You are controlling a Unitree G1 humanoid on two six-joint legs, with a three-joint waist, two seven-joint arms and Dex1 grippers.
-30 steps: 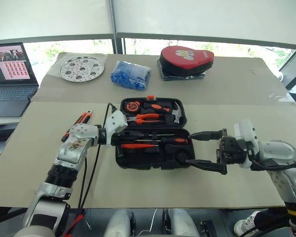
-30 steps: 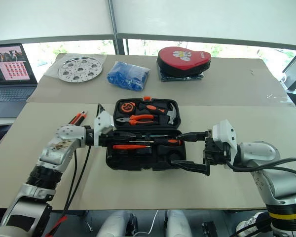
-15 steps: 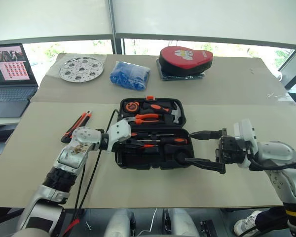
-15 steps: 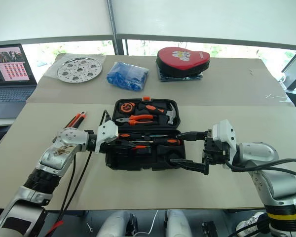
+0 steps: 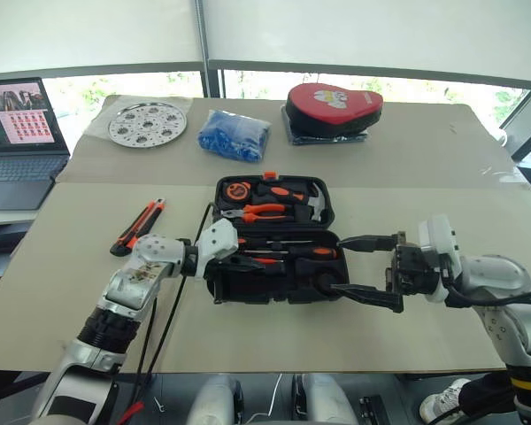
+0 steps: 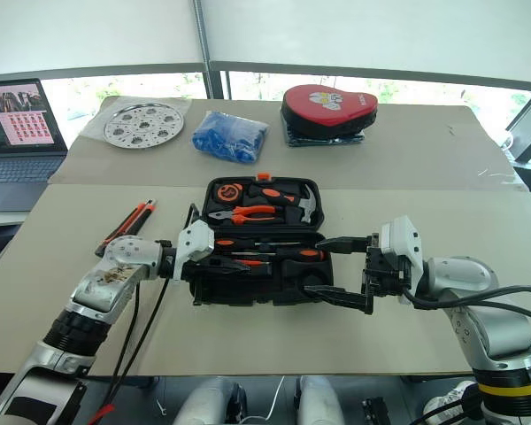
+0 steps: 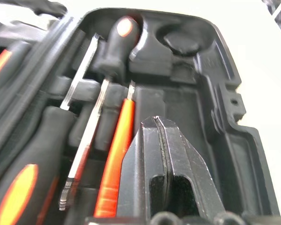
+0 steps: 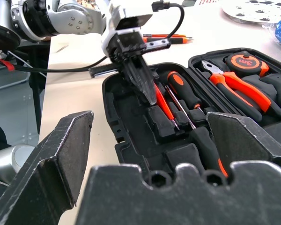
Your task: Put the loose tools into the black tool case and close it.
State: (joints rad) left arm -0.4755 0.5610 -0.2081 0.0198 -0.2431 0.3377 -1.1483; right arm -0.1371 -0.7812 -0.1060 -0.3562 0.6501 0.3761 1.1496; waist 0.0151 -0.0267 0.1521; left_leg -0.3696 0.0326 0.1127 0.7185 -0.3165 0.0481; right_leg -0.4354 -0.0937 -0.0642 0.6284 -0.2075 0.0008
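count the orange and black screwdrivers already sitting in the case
2 with orange-and-black handles in the near half of the black tool case: one at the left end, one at the right end. A slim orange tester screwdriver lies just on the near side of them. Others may be hidden.

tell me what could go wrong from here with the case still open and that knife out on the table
1. The utility knife lies on the table outside the black tool case; closing now would leave it out.
2. The slim orange tester screwdriver lies right beside the shut left gripper; lifting away could nudge it out of its slot.
3. The right gripper waits, jaws wide, at the case's right end; moving inward might push the case.
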